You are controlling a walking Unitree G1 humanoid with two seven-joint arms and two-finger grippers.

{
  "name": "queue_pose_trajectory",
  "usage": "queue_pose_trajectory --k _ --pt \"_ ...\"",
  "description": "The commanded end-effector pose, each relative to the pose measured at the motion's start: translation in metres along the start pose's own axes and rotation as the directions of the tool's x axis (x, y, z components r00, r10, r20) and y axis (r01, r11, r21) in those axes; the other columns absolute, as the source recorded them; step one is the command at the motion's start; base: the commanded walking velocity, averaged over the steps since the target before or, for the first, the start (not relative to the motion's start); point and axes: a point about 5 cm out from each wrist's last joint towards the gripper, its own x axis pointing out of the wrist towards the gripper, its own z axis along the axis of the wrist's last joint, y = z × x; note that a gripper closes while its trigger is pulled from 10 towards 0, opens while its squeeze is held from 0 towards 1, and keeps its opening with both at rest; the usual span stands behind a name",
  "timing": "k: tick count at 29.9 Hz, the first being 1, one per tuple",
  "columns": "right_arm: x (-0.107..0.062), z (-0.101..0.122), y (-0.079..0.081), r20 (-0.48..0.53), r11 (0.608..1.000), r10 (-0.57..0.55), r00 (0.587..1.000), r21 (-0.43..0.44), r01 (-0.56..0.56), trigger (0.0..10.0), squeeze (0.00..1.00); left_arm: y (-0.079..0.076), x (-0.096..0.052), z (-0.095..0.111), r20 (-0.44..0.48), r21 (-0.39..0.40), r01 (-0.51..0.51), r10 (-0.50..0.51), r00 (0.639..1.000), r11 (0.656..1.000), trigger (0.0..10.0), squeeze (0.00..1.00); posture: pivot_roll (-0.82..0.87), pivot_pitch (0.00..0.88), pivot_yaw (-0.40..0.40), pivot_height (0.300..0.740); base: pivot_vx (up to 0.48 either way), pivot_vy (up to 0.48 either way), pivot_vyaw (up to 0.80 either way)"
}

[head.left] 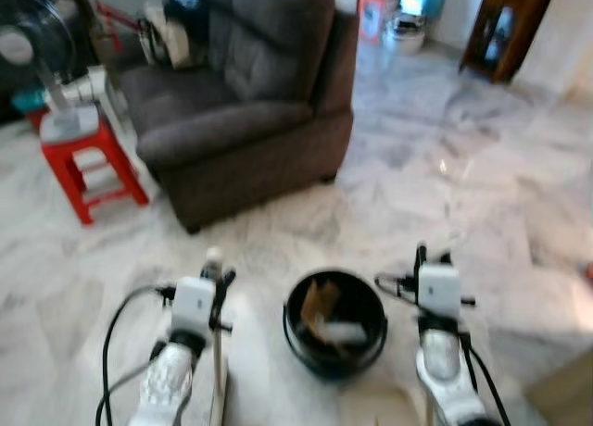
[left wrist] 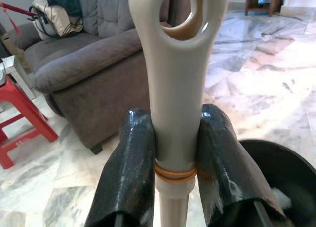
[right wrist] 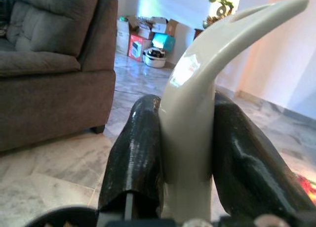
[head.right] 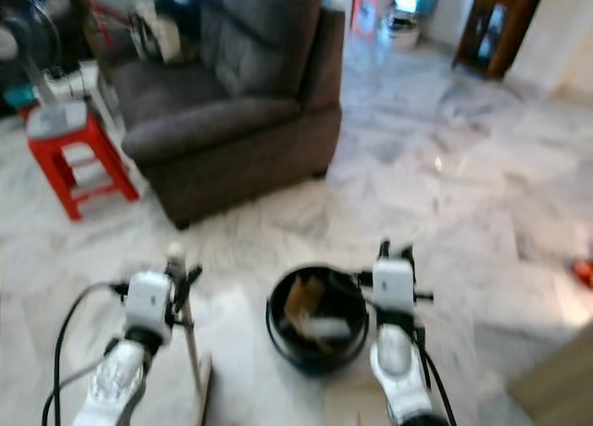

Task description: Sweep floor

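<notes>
Beige plastic broom handle (left wrist: 175,89) clamped in left gripper (left wrist: 173,168); right gripper (right wrist: 187,153) clamped on curved beige dustpan handle (right wrist: 207,79); black bin (head.left: 334,324) may tip, spilling debris.

Open marble floor (head.left: 463,167) far right. Grey sofa (head.left: 250,102) blocks far centre-left; red stool (head.left: 88,167) with fan (head.left: 37,46) far left. Black bin (head.left: 334,324) between arms, near centre.
</notes>
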Motion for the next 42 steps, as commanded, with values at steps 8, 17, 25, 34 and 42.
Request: queue_pose_trajectory --k 8,17,25,34,42 --pt "0.0015 0.001 -0.0018 0.003 1.0 -0.005 1.0 0.013 0.005 10.0 0.0 0.0001 0.004 0.0076 0.041 0.018 -0.003 0.002 0.999 1.0 10.0 0.0 0.1 0.004 0.056 0.74 -0.186 0.0 0.0" --pt "0.0015 -0.001 -0.002 -0.017 1.0 -0.006 1.0 0.024 0.007 10.0 0.0 0.0006 0.0045 0.0078 0.04 0.022 -0.007 0.006 0.999 1.0 10.0 0.0 0.1 0.005 0.055 0.74 0.0 0.0 -0.33" --pt "0.0006 -0.0022 -0.0025 -0.024 1.0 -0.006 1.0 0.022 0.007 10.0 0.0 0.0002 0.0051 0.0083 0.043 0.022 -0.007 0.006 0.999 1.0 10.0 0.0 0.1 0.005 0.055 0.74 0.0 0.0 -0.8" --pt "0.0007 -0.0027 -0.003 -0.026 1.0 -0.008 1.0 0.019 0.008 10.0 0.0 0.0001 0.0055 0.008 0.038 0.031 -0.005 0.004 0.999 0.999 10.0 0.0 0.1 0.005 0.054 0.74 0.0 0.0 -0.8" --pt "0.0011 -0.0023 -0.0021 -0.026 1.0 -0.008 1.0 0.015 0.008 10.0 0.0 0.0009 0.0057 0.0075 0.032 0.042 -0.007 0.005 0.999 0.999 10.0 0.0 0.1 0.005 0.054 0.74 0.0 0.0 -0.8"
